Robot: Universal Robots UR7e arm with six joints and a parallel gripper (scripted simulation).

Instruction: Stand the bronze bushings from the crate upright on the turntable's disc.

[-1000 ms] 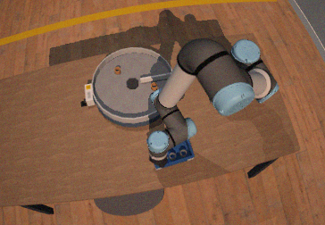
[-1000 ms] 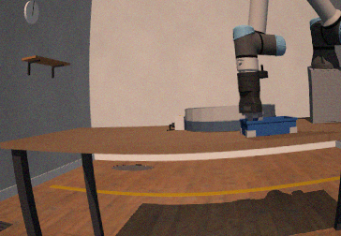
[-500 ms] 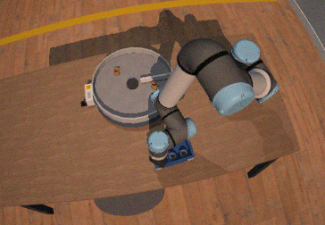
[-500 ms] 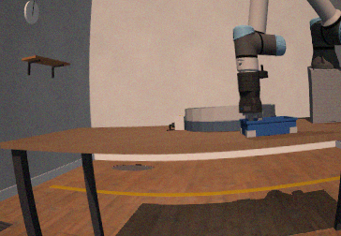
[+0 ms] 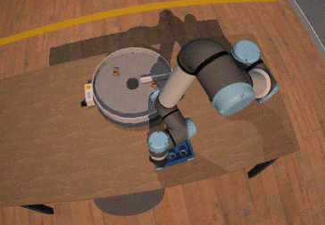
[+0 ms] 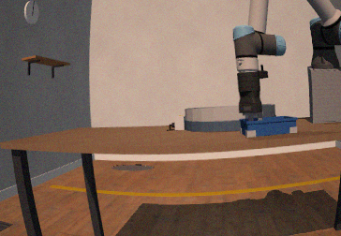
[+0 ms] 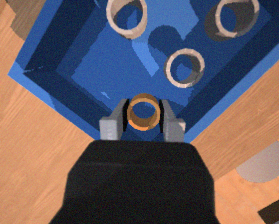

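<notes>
Jaws [image 5: 159, 164] [image 6: 251, 115] pinching a bronze bushing [image 7: 143, 112] near the crate's [image 5: 175, 162] [image 6: 271, 127] [image 7: 35, 71] corner walls, steel bushings [image 7: 185, 68] just beyond.

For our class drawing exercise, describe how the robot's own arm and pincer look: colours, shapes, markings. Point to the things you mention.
The jointed arm [image 5: 179, 85] [image 6: 259, 7] has smooth, pale grey tubes, rounded dark grey joint housings and light blue round caps. Near its end is a pale collar with small dark markings. The pincer [image 6: 252, 116] [image 7: 143, 109] has a blocky black body and two short fingers, light grey outside with black inner pads. No cable is visible.
</notes>
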